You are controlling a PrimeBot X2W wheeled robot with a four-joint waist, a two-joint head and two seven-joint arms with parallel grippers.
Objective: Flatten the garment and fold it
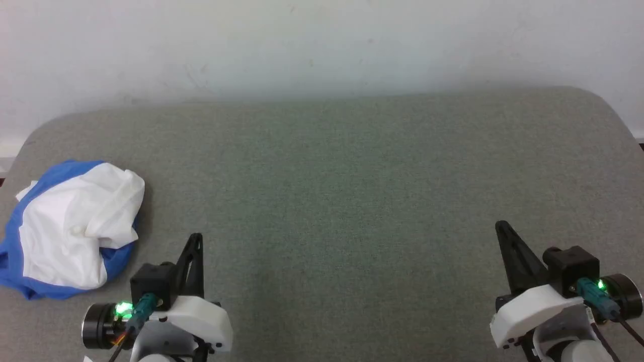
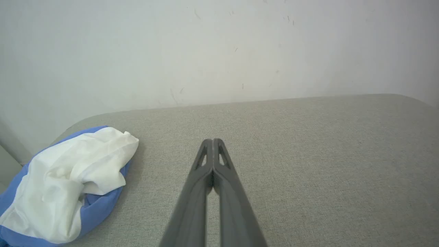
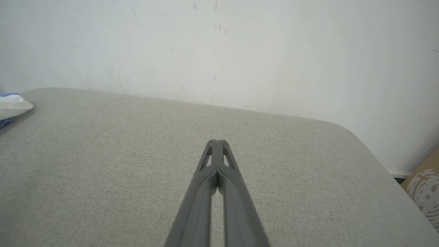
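Presently the garment (image 1: 70,229) lies bunched at the bench's (image 1: 342,201) left edge, white cloth uppermost, blue beneath. The left gripper (image 1: 197,237) and right gripper (image 1: 501,225) sit near the front edge, well apart, jaws together on nothing. Advised: part the left jaws, pinch one outer blue fold, draw it toward the centre. Nothing stands between the left gripper and the heap. The wall (image 1: 322,45) backs the far edge.

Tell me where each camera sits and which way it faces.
Head view: from the head, forward and down onto the grey table; left hand, right hand at bottom.
Left wrist view: along its shut fingers toward the wall; garment at left.
Right wrist view: along its shut fingers to the wall; garment far left.
Shared: garment, table.
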